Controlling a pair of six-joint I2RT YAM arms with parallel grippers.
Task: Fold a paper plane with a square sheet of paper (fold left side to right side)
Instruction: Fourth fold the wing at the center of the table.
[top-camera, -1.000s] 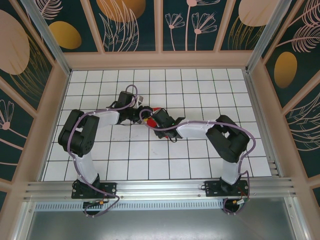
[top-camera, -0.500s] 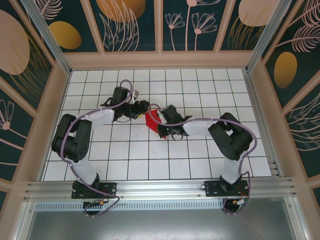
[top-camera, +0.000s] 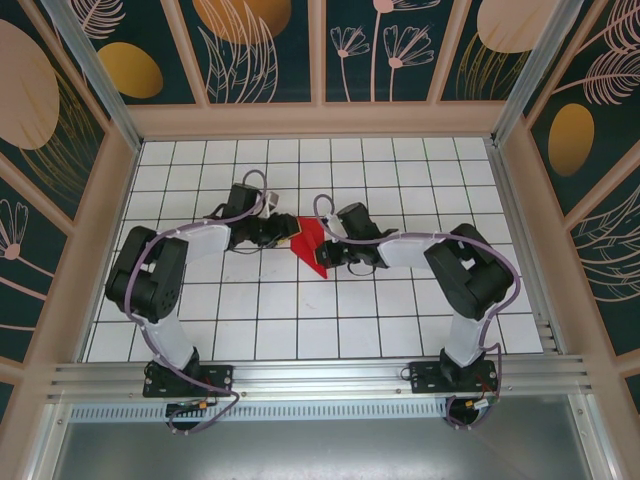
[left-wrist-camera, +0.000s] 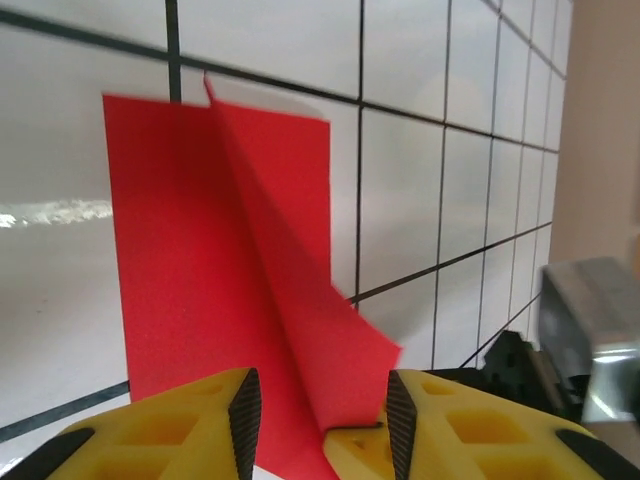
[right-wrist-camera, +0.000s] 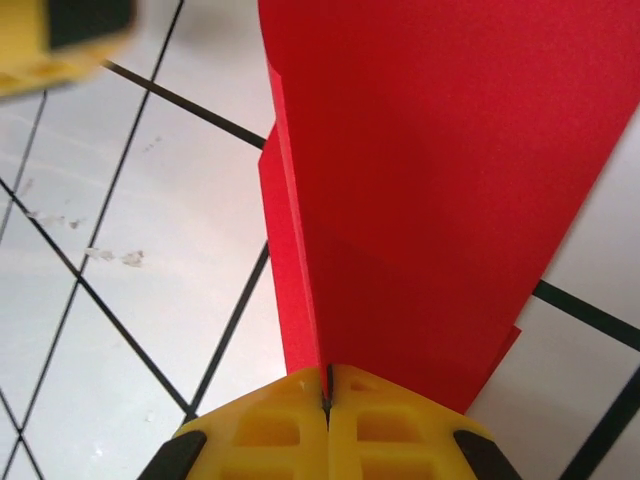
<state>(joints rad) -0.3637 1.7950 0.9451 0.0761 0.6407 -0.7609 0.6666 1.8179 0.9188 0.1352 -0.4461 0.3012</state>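
Red paper, thin, matte and plain: the sheet of paper (top-camera: 312, 243) near the middle of the bench (top-camera: 400, 300), between the two arms, partly folded into a narrow wedge.

From the left wrist, the sheet (left-wrist-camera: 190, 250) with one flat layer down on the tiles and one flap lifted along a sharp diagonal crease; straight edges, a small pointed tip at the far end. From the right wrist, the sheet (right-wrist-camera: 430, 180) in at least two layers, rising steep from the fingers, with a stepped edge on the left side.

Left gripper (top-camera: 283, 232) just beside the left edge of the paper. Yellow fingers (left-wrist-camera: 200, 425) with black pads, spread apart and released, the lifted flap lying beyond the empty gap.

Right gripper (top-camera: 331, 247) at the right edge of the paper. Yellow fingers (right-wrist-camera: 270, 430) pressed together, clenched on the near edge of the sheet, the red layers pinched in the thin seam between them.

Bench of glossy white square tiles with thin dark grid lines and a few small scuff marks (right-wrist-camera: 112, 257). Around it, dark teal wall panels (top-camera: 260, 50) with pale flower drawings in beige frames. At the near edge, an aluminium rail (top-camera: 320, 378) carrying both arm bases. Beyond the paper in the left wrist view, a blurred grey metallic block (left-wrist-camera: 590, 310), too soft to name.
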